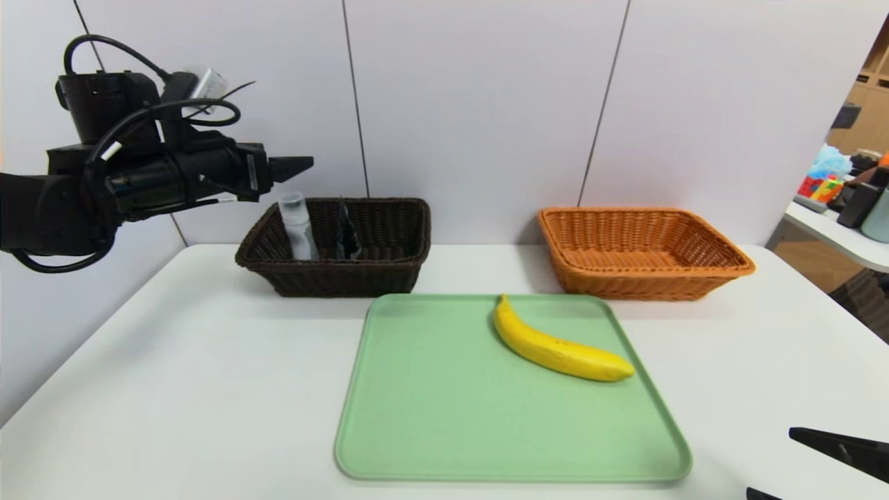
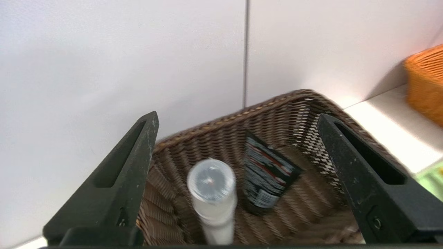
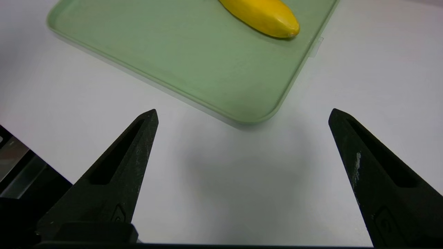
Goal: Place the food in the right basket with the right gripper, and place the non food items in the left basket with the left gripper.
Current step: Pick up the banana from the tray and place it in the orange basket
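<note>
**A:** Take the green tray as the landmark and go left to right. What's farthest left?

**B:** The left gripper, raised well up and to the left of the tray, above the near left corner of the dark brown basket. Its fingers stand wide apart with nothing between them. That basket sits just behind the tray's left back corner, and it holds a clear capped bottle standing on end and a dark printed packet leaning beside it.

**A:** So the non-food half looks finished?

**B:** I'd judge so: both non-food items lie in the left basket, and no other non-food thing shows on the tray. The left arm seems done with its drop.

**A:** And on the tray itself?

**B:** Only the banana, lying on the right half, stem toward the back edge. Behind the tray's right back corner sits the orange basket, with nothing in it.

**A:** The right arm?

**B:** The right gripper is low, off the tray's near right corner, above the white table, fingers spread wide and holding nothing.

**A:** Next move?

**B:** Probably the right gripper reaching in over the tray, straddling the banana across its width, closing gently, then carrying it back to the orange basket.
</note>
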Controlling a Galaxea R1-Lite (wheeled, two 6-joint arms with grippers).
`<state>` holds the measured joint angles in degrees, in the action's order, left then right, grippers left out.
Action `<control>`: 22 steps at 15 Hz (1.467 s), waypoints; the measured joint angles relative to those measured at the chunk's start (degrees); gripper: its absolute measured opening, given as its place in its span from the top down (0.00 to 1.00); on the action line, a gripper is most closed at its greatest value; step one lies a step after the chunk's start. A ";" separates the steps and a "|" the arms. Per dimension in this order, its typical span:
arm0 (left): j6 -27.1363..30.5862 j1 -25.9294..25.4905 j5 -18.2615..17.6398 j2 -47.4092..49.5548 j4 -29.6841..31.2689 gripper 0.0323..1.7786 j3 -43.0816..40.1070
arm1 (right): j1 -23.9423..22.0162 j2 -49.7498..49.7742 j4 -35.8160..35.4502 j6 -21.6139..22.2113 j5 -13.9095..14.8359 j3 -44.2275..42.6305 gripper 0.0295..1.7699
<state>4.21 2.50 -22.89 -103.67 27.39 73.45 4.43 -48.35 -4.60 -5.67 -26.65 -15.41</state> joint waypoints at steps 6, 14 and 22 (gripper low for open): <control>-6.35 6.34 -0.76 9.62 -10.17 0.06 -8.64 | 2.29 -0.79 -0.02 0.00 -0.77 -1.16 0.04; 0.30 18.71 -9.61 15.69 -9.97 0.05 -23.59 | 2.93 -8.53 -0.02 -0.02 -0.88 -6.83 0.04; 10.29 20.57 -18.26 13.98 -9.73 0.05 -27.22 | 9.16 -23.59 -0.48 -2.62 -0.77 -18.90 0.04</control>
<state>14.49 23.06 -41.16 -89.69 17.66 46.23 13.58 -71.94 -5.07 -8.29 -27.42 -34.30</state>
